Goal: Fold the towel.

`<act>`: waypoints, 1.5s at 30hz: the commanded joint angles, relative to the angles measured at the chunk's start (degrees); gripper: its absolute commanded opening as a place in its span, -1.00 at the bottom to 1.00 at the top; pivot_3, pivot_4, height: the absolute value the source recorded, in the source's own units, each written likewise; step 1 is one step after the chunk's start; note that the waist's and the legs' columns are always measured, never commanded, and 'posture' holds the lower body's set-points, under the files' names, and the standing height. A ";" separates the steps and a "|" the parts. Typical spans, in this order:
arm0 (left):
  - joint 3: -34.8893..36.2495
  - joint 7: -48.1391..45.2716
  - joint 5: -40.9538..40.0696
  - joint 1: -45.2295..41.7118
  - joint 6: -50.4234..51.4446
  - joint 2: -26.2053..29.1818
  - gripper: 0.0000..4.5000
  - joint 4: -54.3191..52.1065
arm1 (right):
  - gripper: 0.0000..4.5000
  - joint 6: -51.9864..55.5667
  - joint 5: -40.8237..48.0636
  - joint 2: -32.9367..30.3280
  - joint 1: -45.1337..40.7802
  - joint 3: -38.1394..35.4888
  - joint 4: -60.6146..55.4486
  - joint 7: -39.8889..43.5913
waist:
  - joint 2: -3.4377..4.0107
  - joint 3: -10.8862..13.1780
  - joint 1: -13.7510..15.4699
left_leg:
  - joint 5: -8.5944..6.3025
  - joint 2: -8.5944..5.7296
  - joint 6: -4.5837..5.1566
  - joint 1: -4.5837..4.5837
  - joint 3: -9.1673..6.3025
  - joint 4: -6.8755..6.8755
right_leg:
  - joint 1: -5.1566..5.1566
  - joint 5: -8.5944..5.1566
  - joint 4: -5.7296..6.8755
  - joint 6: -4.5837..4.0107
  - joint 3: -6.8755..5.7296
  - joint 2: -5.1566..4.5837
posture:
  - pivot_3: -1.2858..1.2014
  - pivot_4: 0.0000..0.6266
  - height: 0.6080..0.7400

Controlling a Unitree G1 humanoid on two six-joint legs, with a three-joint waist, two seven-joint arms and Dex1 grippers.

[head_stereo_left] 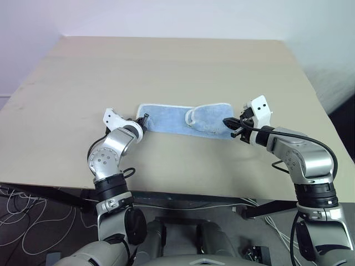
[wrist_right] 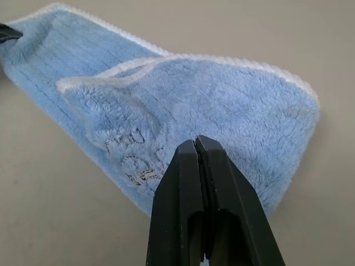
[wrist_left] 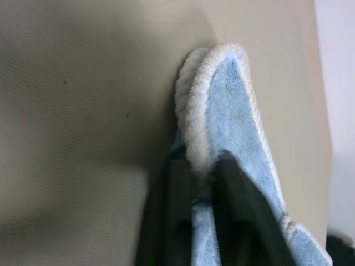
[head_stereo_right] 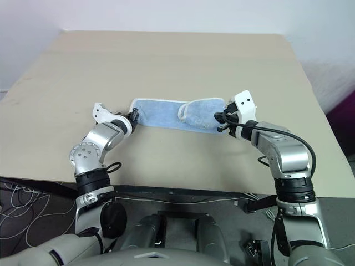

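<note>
I am pinching the left end of the towel (head_stereo_left: 180, 118) in my left gripper (wrist_left: 206, 183), while my right gripper (wrist_right: 197, 145) is pressing its fingers together over the right end, gripping nothing that I can see. One-sided lifting risks bunching it. The towel is lying mid-table (head_stereo_left: 166, 66); a pale wall (head_stereo_left: 166, 16) is standing beyond.

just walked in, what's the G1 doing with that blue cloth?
It is folding the towel on the table. The towel lies as a long strip between the arms. The left hand is shut on one end's white edging. The right hand is shut at the other end; whether it pinches cloth is unclear.
</note>
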 commanded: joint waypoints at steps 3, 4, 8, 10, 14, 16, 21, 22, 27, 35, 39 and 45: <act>-4.19 -10.23 0.31 -1.39 -1.78 4.14 -0.99 -5.76 | -1.00 -1.66 0.29 -0.01 -0.76 -1.61 -1.44 -0.30 | -0.02 0.02 0.03 | 0.01 0.00 -0.01 -0.01 0.00 0.00 | -0.02 0.00 0.00 0.00 0.00 0.01 | 0.03 -0.52 1.00; -5.53 -13.34 0.61 -1.99 -2.11 5.30 -0.99 -7.07 | -1.00 -1.74 0.27 -0.11 -0.81 -1.86 -1.23 -0.38 | -0.03 0.02 0.03 | 0.01 0.00 -0.02 -0.01 0.00 -0.01 | -0.02 0.00 0.00 0.00 -0.01 0.01 | 0.03 -0.52 1.00; -16.51 -27.78 5.35 -3.17 -0.08 13.19 -0.99 -12.34 | -1.00 -2.12 0.02 -1.47 -0.48 -3.20 -0.66 -0.42 | -0.04 0.03 0.04 | 0.04 -0.02 -0.07 -0.02 0.01 -0.03 | -0.03 0.00 0.00 -0.01 -0.01 0.01 | 0.03 -0.52 1.00; -22.70 -35.21 6.87 -3.83 1.23 15.50 -0.99 -13.10 | -1.00 -2.15 -0.07 -2.48 0.03 -4.45 -0.49 -0.49 | -0.02 0.02 0.15 | 0.04 -0.04 -0.07 -0.02 0.00 -0.03 | 0.00 0.00 -0.02 -0.01 -0.01 -0.01 | 0.03 -0.52 1.00; -34.72 -45.70 13.00 -6.05 1.45 17.28 -0.99 -11.71 | -1.00 -2.38 -0.19 -3.70 1.26 -6.15 -0.89 -1.01 | -0.03 0.02 0.16 | 0.04 -0.06 -0.05 -0.02 0.00 -0.03 | 0.03 0.00 -0.06 -0.01 -0.01 -0.03 | 0.03 -0.52 1.00; -40.21 -50.82 17.45 -7.39 -0.86 17.30 -0.99 -9.70 | -1.00 -2.31 -0.15 -3.84 1.85 -6.87 -1.35 -1.60 | -0.03 0.02 0.05 | 0.04 -0.05 -0.04 -0.02 0.00 -0.06 | 0.01 0.00 -0.05 -0.01 -0.01 -0.01 | 0.03 -0.52 1.00; -50.33 -57.65 28.62 -11.99 -4.96 14.98 -0.99 0.50 | -1.00 -1.63 0.50 -3.55 4.30 -8.57 -4.06 -3.23 | -0.02 0.03 -0.11 | 0.05 -0.03 0.08 0.00 0.02 -0.17 | -0.03 0.01 -0.03 -0.01 0.03 0.00 | 0.03 -0.52 1.00; -51.97 -58.59 30.76 -12.71 -5.63 14.31 -0.99 2.62 | -1.00 -1.40 0.67 -3.43 5.04 -9.01 -4.93 -3.66 | -0.02 0.03 -0.18 | 0.05 -0.03 0.10 0.00 0.02 -0.18 | -0.02 0.00 -0.03 -0.01 0.02 0.00 | 0.03 -0.52 1.00; -56.07 -61.08 39.91 -14.59 -11.30 10.53 -0.99 12.72 | -1.00 0.01 1.84 -2.46 8.82 -11.03 -9.48 -6.00 | -0.03 0.03 0.01 | 0.05 -0.04 0.10 -0.01 0.03 -0.22 | -0.06 0.00 -0.04 -0.01 0.05 -0.03 | 0.03 -0.52 1.00; -49.33 -64.37 39.82 -14.48 -11.25 6.22 -0.55 16.27 | -1.00 0.75 2.74 -2.43 10.10 -11.21 -10.93 -7.38 | -0.03 0.03 -0.01 | -0.01 -0.04 0.24 -0.01 0.02 -0.22 | -0.07 0.00 -0.02 -0.01 0.05 -0.04 | 0.03 -0.52 1.00; -43.31 -65.99 35.53 -13.37 -8.74 5.04 0.01 12.97 | -1.00 0.54 2.71 -2.64 9.06 -10.18 -10.23 -6.93 | -0.03 0.03 -0.14 | -0.01 -0.03 0.24 -0.01 0.02 -0.22 | -0.08 0.00 -0.02 -0.01 0.05 -0.05 | 0.03 -0.52 1.00; -36.71 -62.48 34.36 -10.10 -7.02 7.36 0.87 4.46 | -1.00 0.29 2.99 -1.70 6.98 -8.16 -9.91 -6.62 | -0.02 0.03 -0.17 | 0.04 -0.03 0.16 -0.01 0.02 -0.21 | -0.09 0.00 0.00 -0.01 0.05 -0.05 | 0.03 -0.52 1.00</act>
